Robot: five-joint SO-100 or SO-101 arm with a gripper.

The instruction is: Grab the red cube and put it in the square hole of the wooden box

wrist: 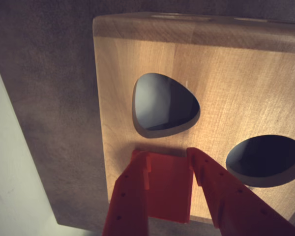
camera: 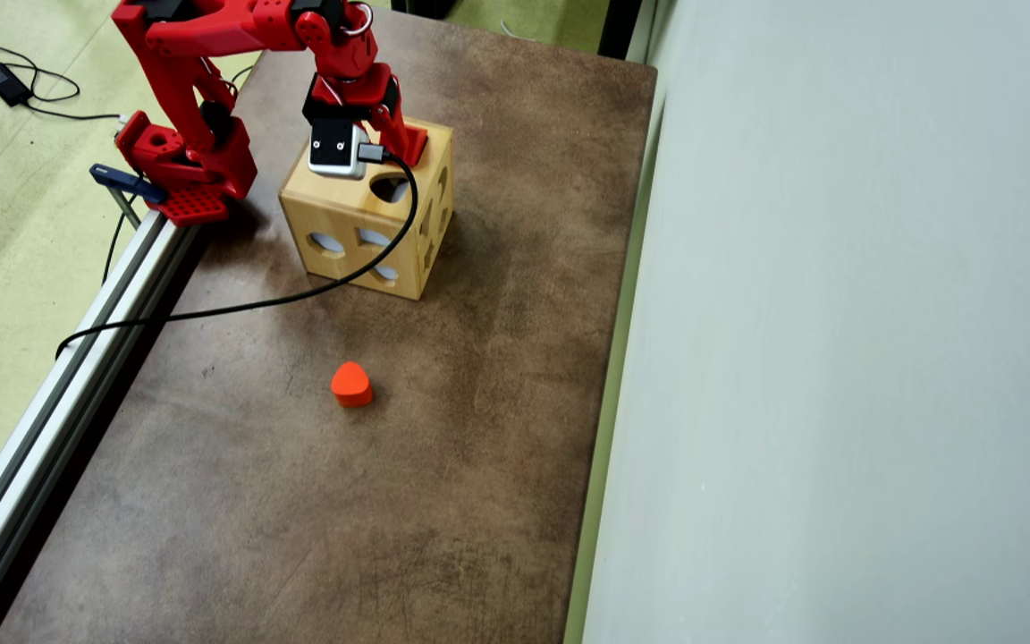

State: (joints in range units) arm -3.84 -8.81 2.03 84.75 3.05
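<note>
Wrist view: red cube (wrist: 168, 189) between pincer (wrist: 168, 156) fingers, over wooden box (wrist: 236, 78).

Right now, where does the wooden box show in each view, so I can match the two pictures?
Wrist view: the wooden box fills the centre and right, its top face toward the camera, the gripper at the lower edge over it.
Overhead view: the wooden box sits upper left of centre on the brown table, under the arm.
Shared landmark: the rounded-triangle hole in the top face.

Dim, soft-focus wrist view with dark corners; evenly bright overhead view.
</note>
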